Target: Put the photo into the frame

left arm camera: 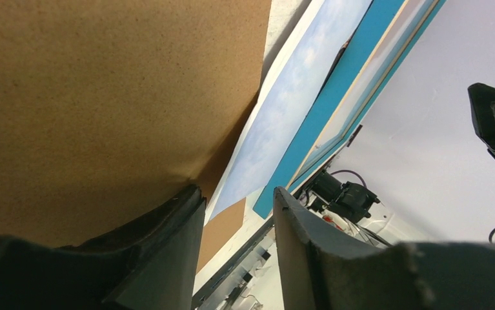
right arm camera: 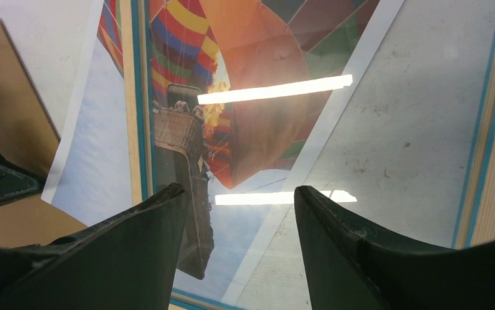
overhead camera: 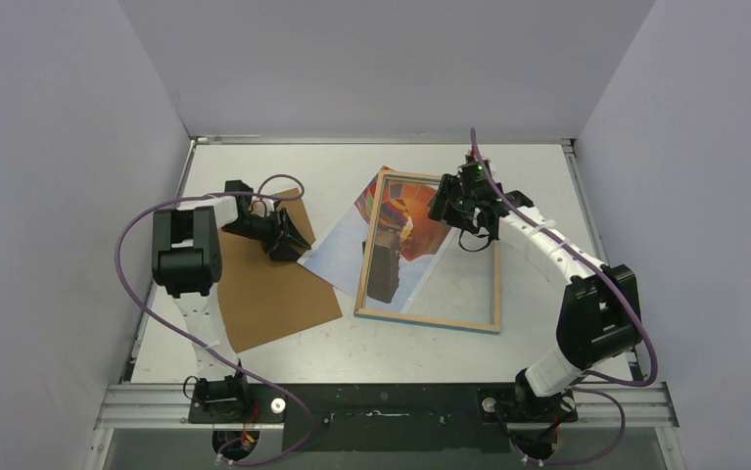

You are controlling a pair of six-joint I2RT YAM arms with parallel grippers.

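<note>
The frame (overhead camera: 428, 320) lies mid-table with its wood-coloured back up and its turquoise rail (left arm camera: 335, 90) facing the left wrist camera. The photo (overhead camera: 337, 250) lies partly under it. Its balloon shows through the pane (right arm camera: 244, 123), and its blue-sky part (left arm camera: 277, 116) sticks out to the left. My left gripper (overhead camera: 298, 240) is low at the photo's left edge. Its jaws (left arm camera: 235, 194) stand apart, with the photo's corner by the left fingertip. My right gripper (overhead camera: 449, 209) hovers open over the frame's far part (right arm camera: 238, 190), holding nothing.
A plain brown backing board (overhead camera: 273, 294) lies left of the photo, under my left gripper (left arm camera: 102, 97), and also shows in the right wrist view (right arm camera: 6, 97). White walls enclose the table on three sides. The arm bases sit on the near rail (overhead camera: 381, 401).
</note>
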